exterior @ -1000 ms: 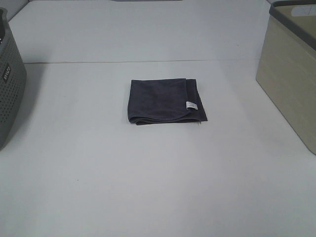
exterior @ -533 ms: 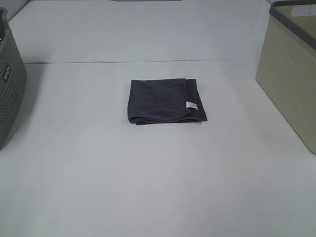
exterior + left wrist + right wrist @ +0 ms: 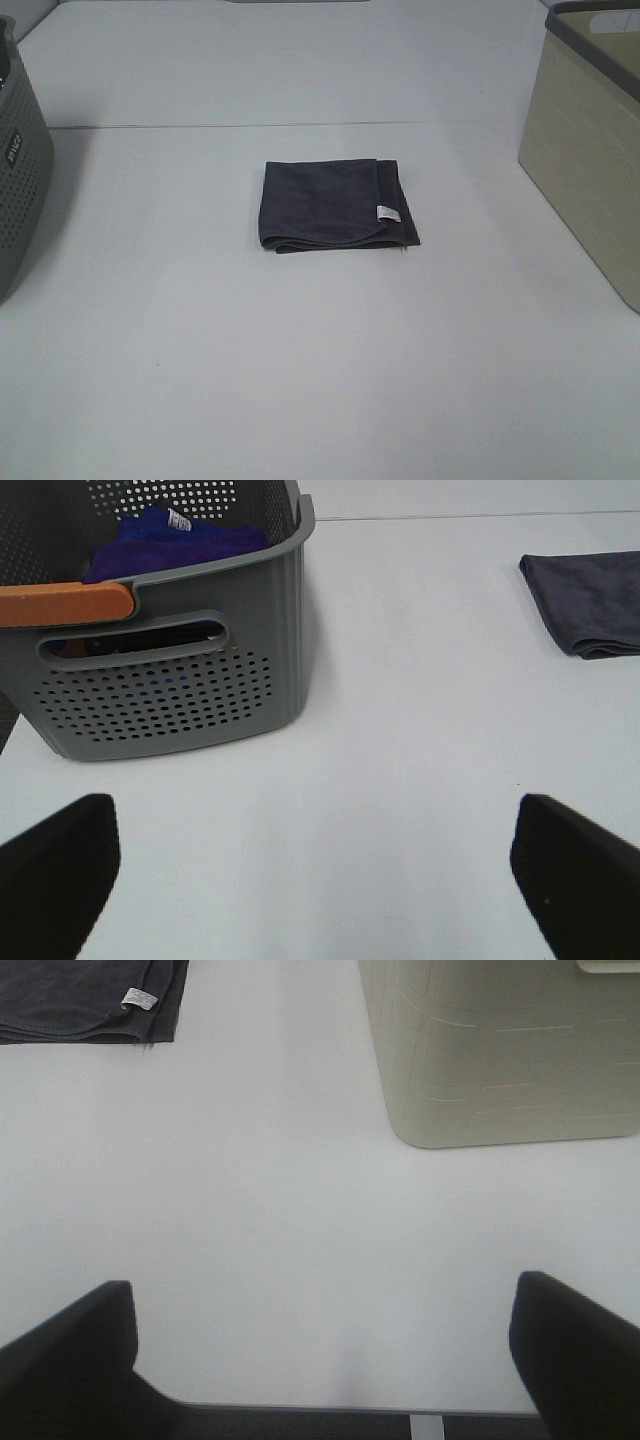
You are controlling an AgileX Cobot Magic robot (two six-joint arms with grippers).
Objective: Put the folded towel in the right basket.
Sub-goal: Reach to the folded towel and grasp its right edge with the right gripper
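A dark grey folded towel (image 3: 335, 204) with a small white tag lies flat in the middle of the white table. It also shows in the left wrist view (image 3: 590, 605) and in the right wrist view (image 3: 85, 1000). The right basket (image 3: 590, 140) is beige with a grey rim, at the table's right edge; it also shows in the right wrist view (image 3: 500, 1050). My left gripper (image 3: 320, 880) is open and empty, near the left basket, far from the towel. My right gripper (image 3: 325, 1360) is open and empty, near the table's front edge. Neither gripper shows in the exterior view.
A grey perforated basket (image 3: 170, 680) with an orange handle stands at the left edge and holds blue cloth (image 3: 180, 540); its side shows in the exterior view (image 3: 20, 170). The table's front edge (image 3: 300, 1407) is close under my right gripper.
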